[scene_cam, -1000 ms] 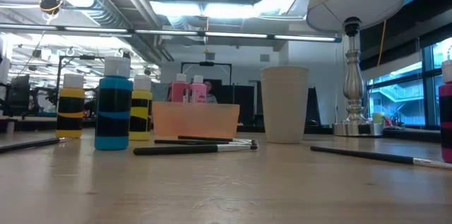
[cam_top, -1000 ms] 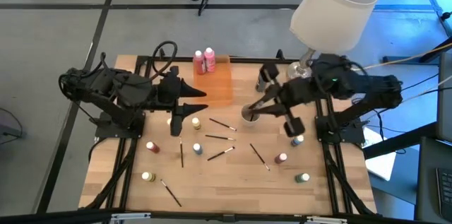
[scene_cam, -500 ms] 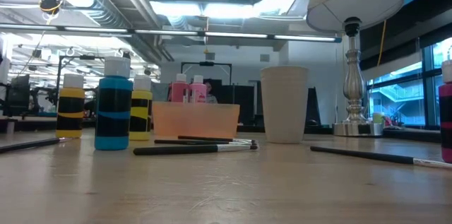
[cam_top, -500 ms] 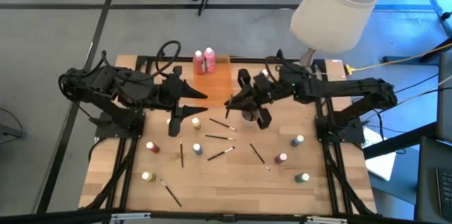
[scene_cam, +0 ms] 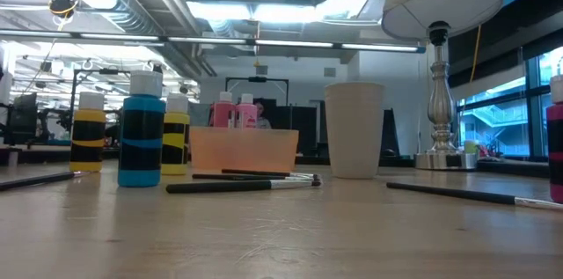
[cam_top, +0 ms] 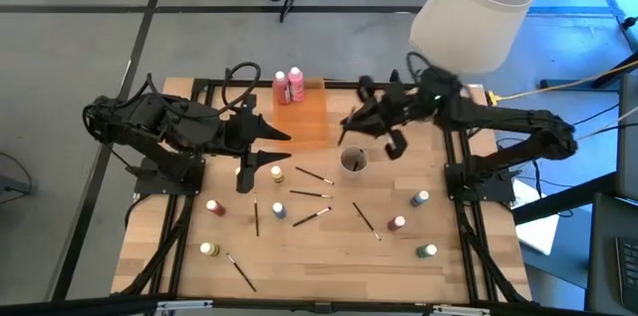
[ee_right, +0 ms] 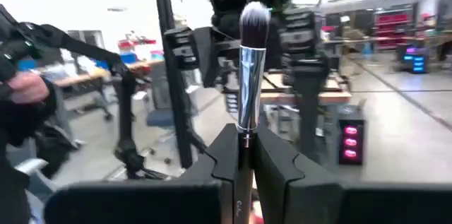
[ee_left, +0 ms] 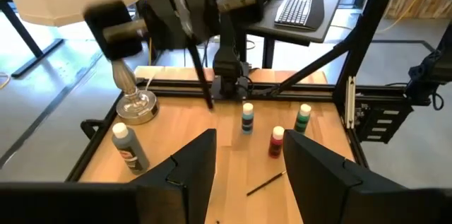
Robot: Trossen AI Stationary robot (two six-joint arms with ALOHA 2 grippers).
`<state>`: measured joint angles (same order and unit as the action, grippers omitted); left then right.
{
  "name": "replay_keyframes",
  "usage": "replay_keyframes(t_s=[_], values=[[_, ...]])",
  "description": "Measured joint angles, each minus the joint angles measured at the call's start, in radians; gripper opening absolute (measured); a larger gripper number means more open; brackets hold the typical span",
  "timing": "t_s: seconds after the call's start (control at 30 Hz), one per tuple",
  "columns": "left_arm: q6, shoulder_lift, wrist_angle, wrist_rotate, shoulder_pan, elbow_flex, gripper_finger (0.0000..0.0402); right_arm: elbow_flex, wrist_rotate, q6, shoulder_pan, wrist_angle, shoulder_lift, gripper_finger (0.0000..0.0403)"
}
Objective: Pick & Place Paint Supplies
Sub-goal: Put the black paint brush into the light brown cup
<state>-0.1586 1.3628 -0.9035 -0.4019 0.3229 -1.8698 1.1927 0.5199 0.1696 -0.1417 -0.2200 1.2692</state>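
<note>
The right gripper (cam_top: 371, 122), upper centre above the wooden table (cam_top: 329, 256), is clamped on a paintbrush (ee_right: 248, 75). More brushes and small paint bottles (cam_top: 418, 199) lie scattered mid-frame around a white cup (cam_top: 352, 161), two pink bottles on the orange tray (cam_top: 311, 122). The left gripper (cam_top: 261, 152) waits left of centre, fingers apart; a white lampshade (cam_top: 474, 12) fills the upper right over grey floor.

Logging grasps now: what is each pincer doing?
Left pincer: open, empty, above the table's left side.
Right pincer: closed on a paintbrush, raised near the white cup.
</note>
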Motion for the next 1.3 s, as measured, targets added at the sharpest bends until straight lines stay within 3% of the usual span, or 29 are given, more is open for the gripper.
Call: replay_keyframes(t_s=[0.2,0.37,0.47,0.73,0.93,1.3], values=[[0.023,0.0,-0.005,0.0,-0.02,0.0,0.0161,0.0,-0.013,-0.109,-0.025,0.301,-0.163,0.0026],[0.018,0.0,-0.016,0.06,-0.064,0.0,0.0161,-0.005,-0.152,-0.121,-0.001,0.529,-0.264,0.0026],[0.017,0.0,-0.016,0.106,-0.104,0.0,0.0161,-0.074,-0.192,-0.106,0.001,0.541,-0.328,0.0026],[0.04,0.0,-0.015,0.219,-0.195,0.0,0.0161,-0.45,-0.218,0.065,0.021,0.14,-0.467,0.0026],[0.042,0.01,-0.013,0.269,-0.241,0.0,0.0161,-0.661,-0.295,0.089,0.021,-0.189,-0.451,0.0026],[0.032,0.088,0.017,0.42,-0.284,0.0,0.0161,-0.682,-0.364,0.096,0.021,-0.171,-0.258,0.0026]])
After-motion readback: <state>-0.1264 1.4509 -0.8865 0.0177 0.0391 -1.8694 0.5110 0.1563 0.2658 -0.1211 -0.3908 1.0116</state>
